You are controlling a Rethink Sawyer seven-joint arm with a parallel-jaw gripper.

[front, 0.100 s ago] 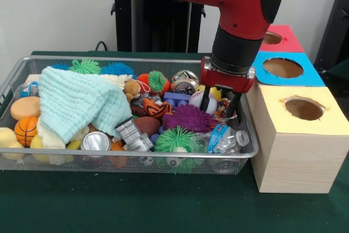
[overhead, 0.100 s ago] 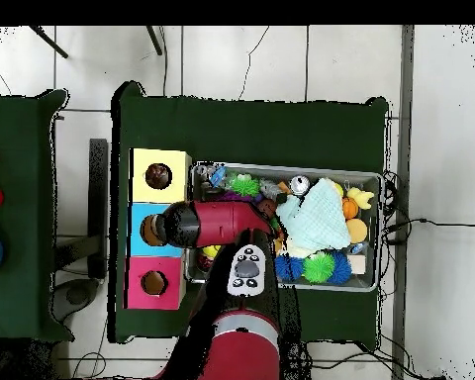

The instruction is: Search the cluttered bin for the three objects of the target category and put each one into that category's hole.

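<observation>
Down low, gripper (front, 0.100 s ago: 220, 103) beside baseball (front, 0.100 s ago: 197, 100)

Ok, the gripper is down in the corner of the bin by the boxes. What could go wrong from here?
1. The gripper sits among tightly packed toys beside a baseball, so it may grab or drag the wrong item.
2. It works close to the bin wall, which it could catch.
3. The green cloth covers part of the pile and may hide targets.

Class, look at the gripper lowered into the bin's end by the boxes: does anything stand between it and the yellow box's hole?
Only the wire bin's end wall stands between the gripper and the yellow box. The hole itself is open on top, uncovered.
</observation>
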